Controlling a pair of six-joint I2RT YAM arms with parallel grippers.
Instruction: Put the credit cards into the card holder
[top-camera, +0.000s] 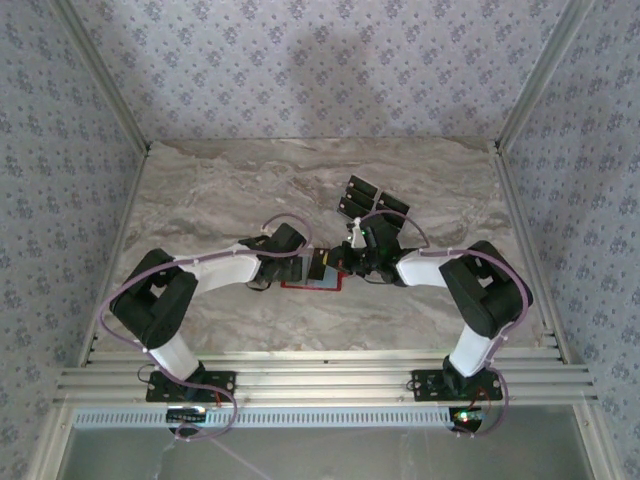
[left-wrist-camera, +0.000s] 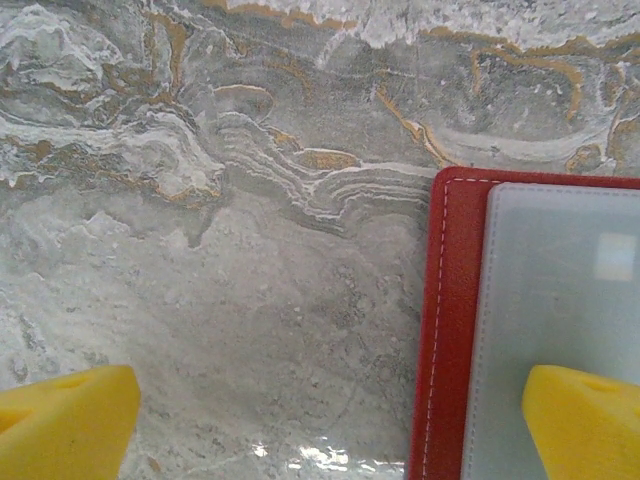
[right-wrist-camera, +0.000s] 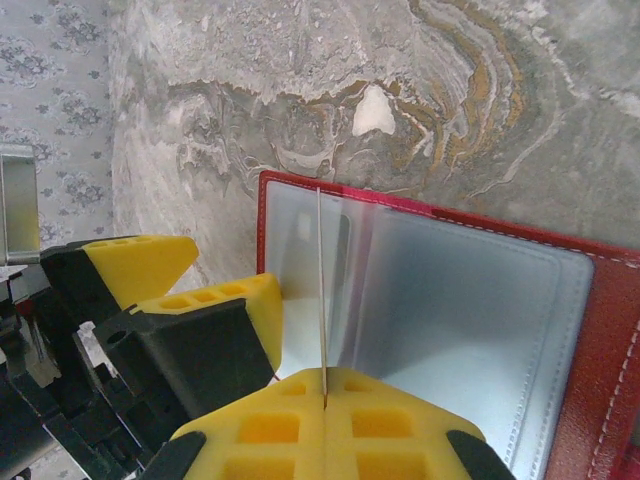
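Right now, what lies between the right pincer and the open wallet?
One thin card, edge-on in the right wrist view: the right pincer grips its near end and it stretches out over the grey pocket of the wallet. Contact is unclear.

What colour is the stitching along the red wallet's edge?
White stitching on the red leather-like wallet; clearest in the left wrist view.

the desk (top-camera: 200, 200) has a grey marble pattern with pale swirls and tan-orange veins. close up, one small white patch (right-wrist-camera: 375, 112) stands out among the veins. pale wallpaper with a small blue-grey flower print covers the back wall (top-camera: 320, 60) and both side walls. slanted metal posts (top-camera: 101, 72) rise from the desk's far corners. ribbed aluminium rails (top-camera: 320, 378) run along its near edge, with a grey slotted strip (top-camera: 320, 416) beside them on the near side.
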